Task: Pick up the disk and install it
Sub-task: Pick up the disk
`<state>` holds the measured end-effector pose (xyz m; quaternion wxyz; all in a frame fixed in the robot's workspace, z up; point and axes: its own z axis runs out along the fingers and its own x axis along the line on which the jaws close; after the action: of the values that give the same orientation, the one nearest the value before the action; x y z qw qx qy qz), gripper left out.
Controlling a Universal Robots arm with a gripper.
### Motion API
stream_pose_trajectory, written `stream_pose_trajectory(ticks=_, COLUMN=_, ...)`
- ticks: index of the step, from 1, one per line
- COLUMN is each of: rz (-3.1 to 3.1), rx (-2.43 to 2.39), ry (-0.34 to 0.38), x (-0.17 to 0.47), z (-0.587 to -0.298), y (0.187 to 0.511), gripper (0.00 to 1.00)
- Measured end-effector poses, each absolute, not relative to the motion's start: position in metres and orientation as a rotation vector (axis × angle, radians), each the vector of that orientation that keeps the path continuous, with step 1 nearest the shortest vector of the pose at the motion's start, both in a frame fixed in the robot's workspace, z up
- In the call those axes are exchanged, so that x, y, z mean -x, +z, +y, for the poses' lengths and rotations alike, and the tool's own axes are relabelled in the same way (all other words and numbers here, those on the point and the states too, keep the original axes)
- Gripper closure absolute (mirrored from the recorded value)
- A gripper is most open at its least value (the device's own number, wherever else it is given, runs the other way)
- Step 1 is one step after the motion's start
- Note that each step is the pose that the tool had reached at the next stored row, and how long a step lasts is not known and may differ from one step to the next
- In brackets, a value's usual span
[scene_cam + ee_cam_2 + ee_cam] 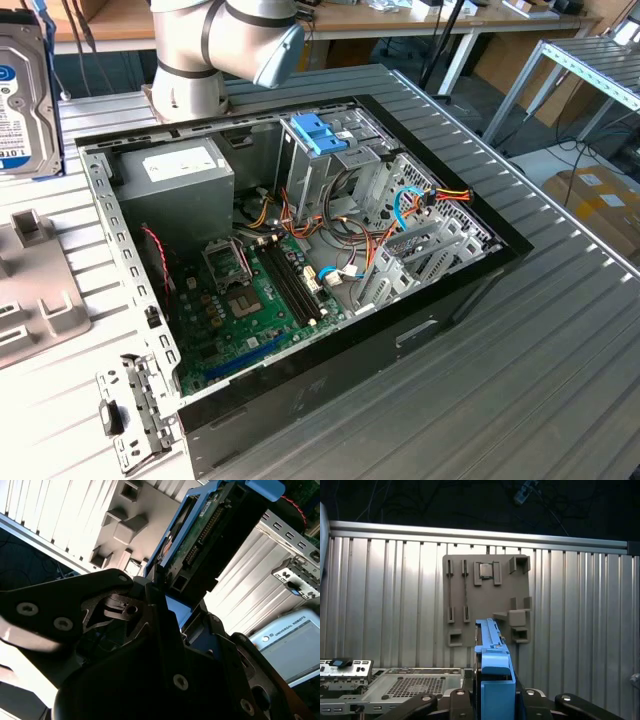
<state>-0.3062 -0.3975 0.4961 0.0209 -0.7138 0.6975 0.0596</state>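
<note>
— Entry one, gripper [495,706]: state?
— Clamped on the disk [495,672], blue carrier end outward, in both wrist views.
— Disk, location?
— Held off the worktop [380,590], in line with the grey fixture plate [485,595] near its edge, open computer case [300,270] alongside.

A ribbed grey metal tabletop [500,390] is seen across the lower right of the exterior view. Wooden-topped workbenches [400,18] on white legs [455,60] are lined along the upper edge. A metal-framed rack [590,70] is placed at upper right, with cardboard boxes [600,200] on the pale grey floor [535,160] near it. In the first wrist view the tabletop is edged by a bright rail [470,532], with dark floor and loose cables [522,494] beyond. Strong glare is caught on the ribs [55,510] in the second wrist view.
</note>
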Motion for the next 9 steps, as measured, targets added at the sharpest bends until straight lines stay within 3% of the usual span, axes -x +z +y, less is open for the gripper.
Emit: stream_pose_trajectory(ticks=9, rz=2.163, rx=2.213, ry=0.185, x=0.3016, z=-0.4006, y=0.4960, gripper=0.63)
